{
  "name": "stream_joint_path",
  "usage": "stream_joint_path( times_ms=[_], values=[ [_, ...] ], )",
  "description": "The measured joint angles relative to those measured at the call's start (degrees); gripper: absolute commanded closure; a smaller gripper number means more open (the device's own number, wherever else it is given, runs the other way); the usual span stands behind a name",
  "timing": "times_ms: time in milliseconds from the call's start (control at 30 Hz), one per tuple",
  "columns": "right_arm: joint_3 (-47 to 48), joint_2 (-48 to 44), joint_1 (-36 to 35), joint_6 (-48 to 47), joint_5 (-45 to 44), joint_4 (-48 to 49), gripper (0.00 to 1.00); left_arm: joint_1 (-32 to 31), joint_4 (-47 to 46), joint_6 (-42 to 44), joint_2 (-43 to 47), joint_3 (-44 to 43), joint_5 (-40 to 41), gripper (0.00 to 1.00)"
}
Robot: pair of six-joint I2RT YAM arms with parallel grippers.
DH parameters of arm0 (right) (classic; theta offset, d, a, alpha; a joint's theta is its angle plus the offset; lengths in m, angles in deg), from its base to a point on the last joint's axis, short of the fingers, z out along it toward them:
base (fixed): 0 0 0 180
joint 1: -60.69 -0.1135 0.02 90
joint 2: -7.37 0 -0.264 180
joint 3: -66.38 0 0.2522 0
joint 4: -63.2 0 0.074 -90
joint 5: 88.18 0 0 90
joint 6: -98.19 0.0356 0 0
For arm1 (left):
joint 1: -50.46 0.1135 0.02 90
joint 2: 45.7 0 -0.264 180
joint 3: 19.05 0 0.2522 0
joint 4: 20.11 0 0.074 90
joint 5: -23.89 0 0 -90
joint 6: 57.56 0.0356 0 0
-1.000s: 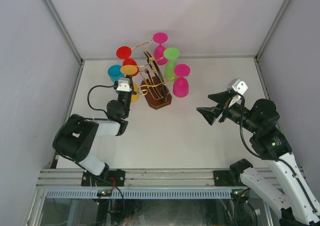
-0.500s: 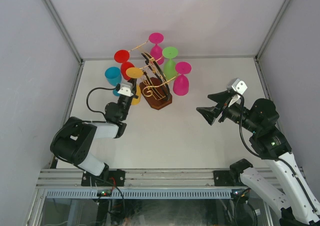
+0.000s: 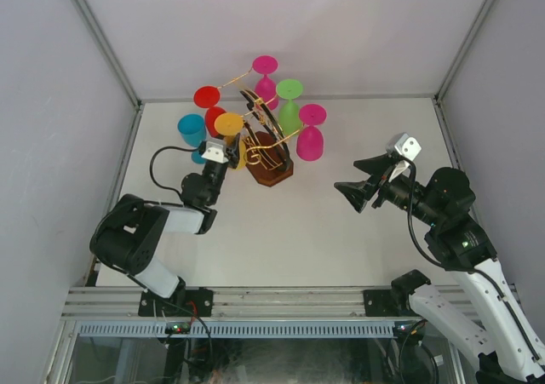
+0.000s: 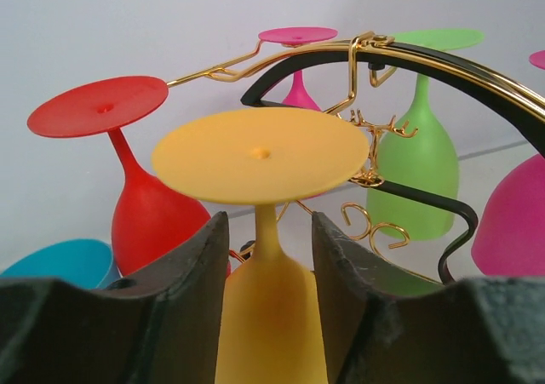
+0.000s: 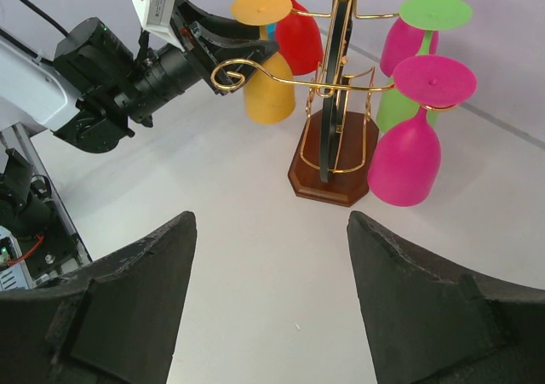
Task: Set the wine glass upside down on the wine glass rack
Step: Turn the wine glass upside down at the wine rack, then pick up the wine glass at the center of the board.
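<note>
Place: a robotics lab test cell.
Enclosure: plain white walls (image 3: 51, 103) close in the left, right and far sides of a white desk (image 3: 341, 231).
Frame: aluminium rails (image 3: 281, 299) run along the near edge.
Machines: a left arm (image 3: 140, 235) and a right arm (image 3: 456, 231) are bolted there, with cables (image 3: 154, 168) exposed.
Prop: a wine glass rack (image 3: 271, 167) hung with coloured glasses (image 3: 308, 144) stands toward the far side of the desk.
</note>
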Motion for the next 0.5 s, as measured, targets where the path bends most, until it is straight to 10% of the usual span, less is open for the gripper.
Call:
stream_joint_path(
  times_ms=[500],
  values=[
    [0.00,-0.02,0.00,0.00,0.00,-0.02,0.28,-0.11,0.04,-9.01,19.12,19.87,7.06,0.13]
  ],
)
